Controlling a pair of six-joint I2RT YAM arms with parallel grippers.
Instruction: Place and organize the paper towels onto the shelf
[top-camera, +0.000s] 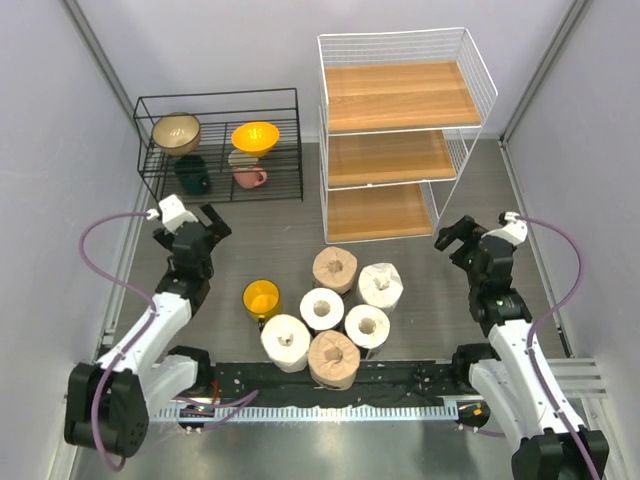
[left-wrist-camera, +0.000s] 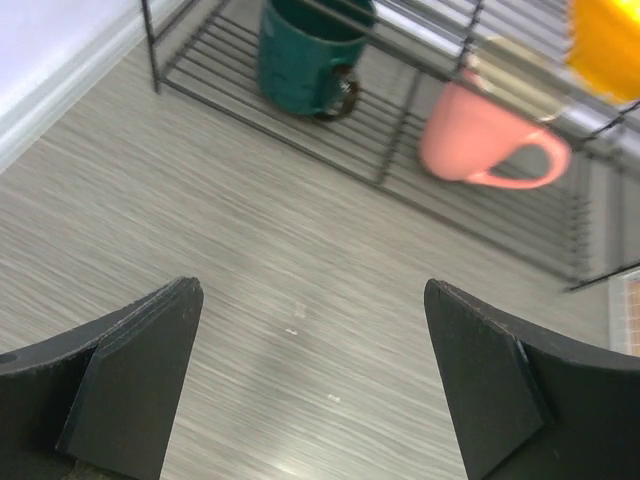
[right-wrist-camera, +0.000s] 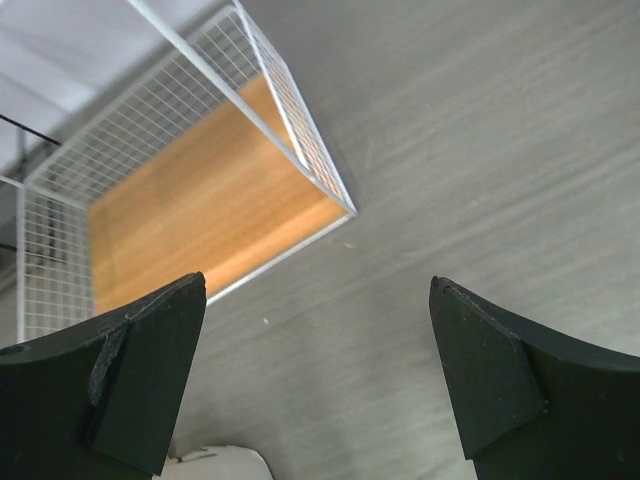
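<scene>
Several paper towels stand upright in a cluster on the grey floor near the arm bases: a beige roll (top-camera: 335, 268), a white roll (top-camera: 381, 286), more white ones (top-camera: 322, 309), and a beige one (top-camera: 334, 360) nearest me. The shelf (top-camera: 400, 140), a white wire rack with wooden boards, stands behind them with all its tiers bare. My left gripper (top-camera: 210, 225) hangs open left of the cluster, with only floor between its fingers (left-wrist-camera: 311, 290). My right gripper (top-camera: 455, 237) is open to the right of the rolls, by the shelf's lowest board (right-wrist-camera: 200, 210), and holds nothing (right-wrist-camera: 318, 285).
A yellow cup (top-camera: 262, 298) stands just left of the rolls. A low black wire rack (top-camera: 220, 145) at the back left holds bowls, a green mug (left-wrist-camera: 300, 55) and a pink mug (left-wrist-camera: 480, 140). Grey walls close in both sides.
</scene>
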